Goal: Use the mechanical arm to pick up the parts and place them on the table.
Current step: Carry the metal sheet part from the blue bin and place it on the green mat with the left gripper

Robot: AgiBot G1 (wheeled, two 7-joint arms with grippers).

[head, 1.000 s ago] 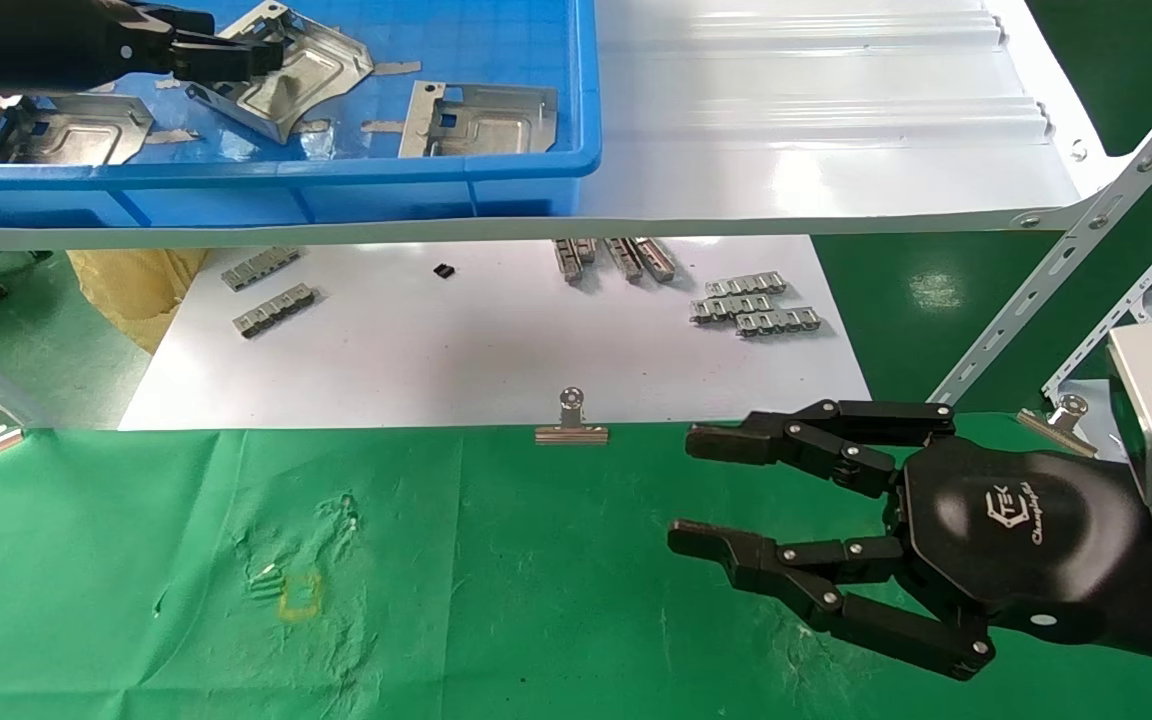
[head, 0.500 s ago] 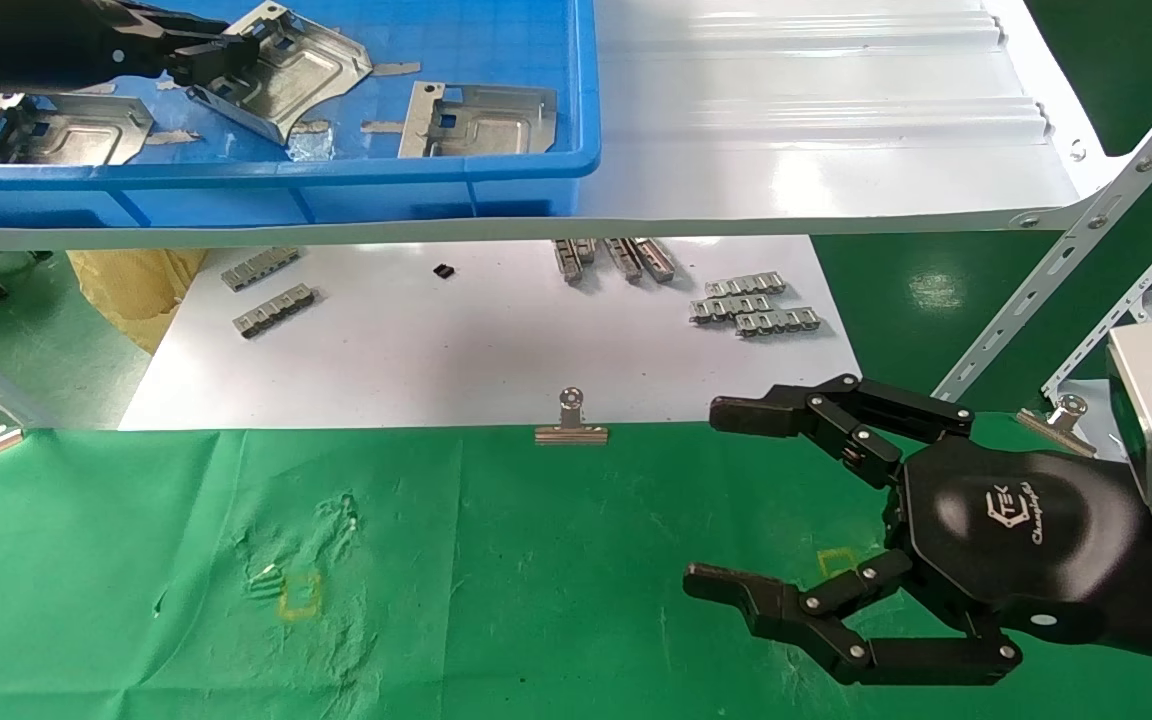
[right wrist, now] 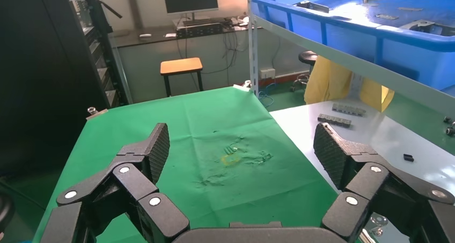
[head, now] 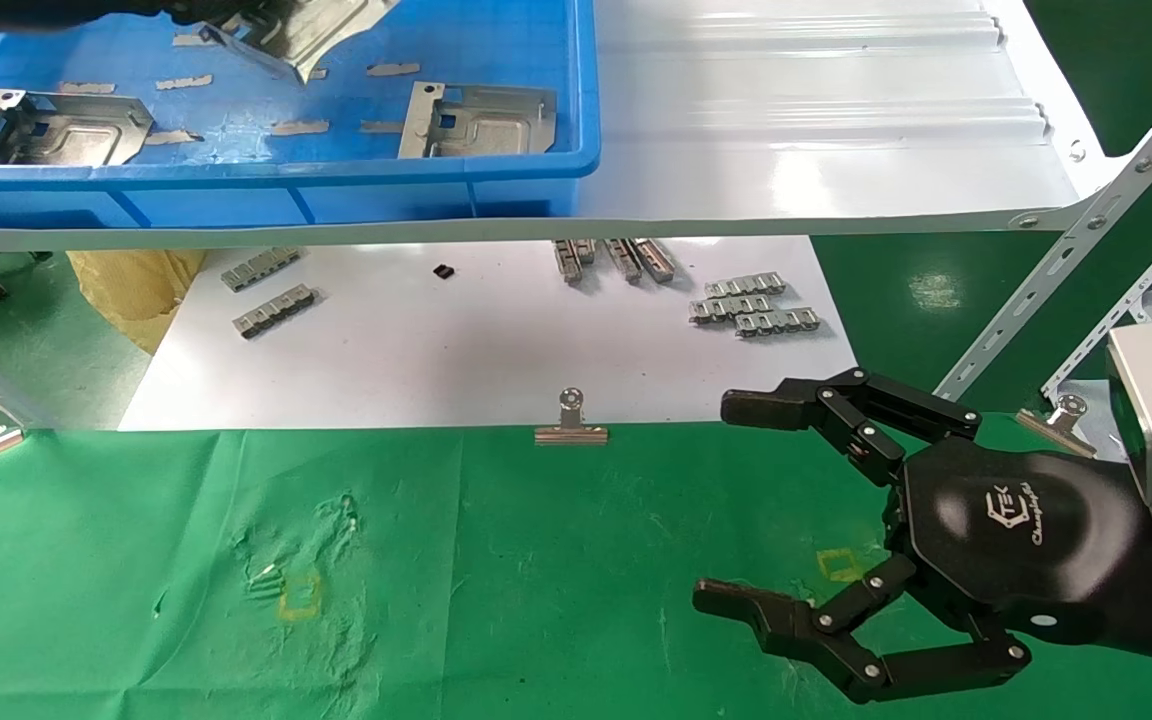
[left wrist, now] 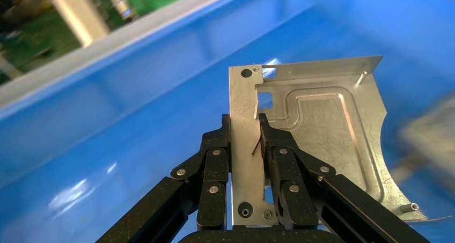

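Note:
My left gripper (head: 221, 12) is at the head view's top left edge, above the blue bin (head: 336, 180), mostly cut off. In the left wrist view this gripper (left wrist: 245, 141) is shut on the flat rim of a silvery stamped part (left wrist: 327, 130), holding it clear of the bin floor. The held part also shows in the head view (head: 321, 25). Two more parts (head: 56, 128) (head: 481, 120) lie in the bin. My right gripper (head: 733, 503) hovers open and empty over the green table (head: 536, 560); it also shows in the right wrist view (right wrist: 242, 146).
The bin stands on a glossy white ribbed shelf (head: 816, 130). Below it, a white sheet (head: 456, 350) carries grey clip strips (head: 756, 303) (head: 271, 290). A binder clip (head: 571, 420) pins the cloth edge. Perforated shelf braces (head: 1066, 270) slant at the right. Yellow squares (head: 299, 597) (head: 839, 565) mark the cloth.
My left gripper has lifted the part up off the bin floor toward the top of the head view. My right gripper's fingers have spread wider apart.

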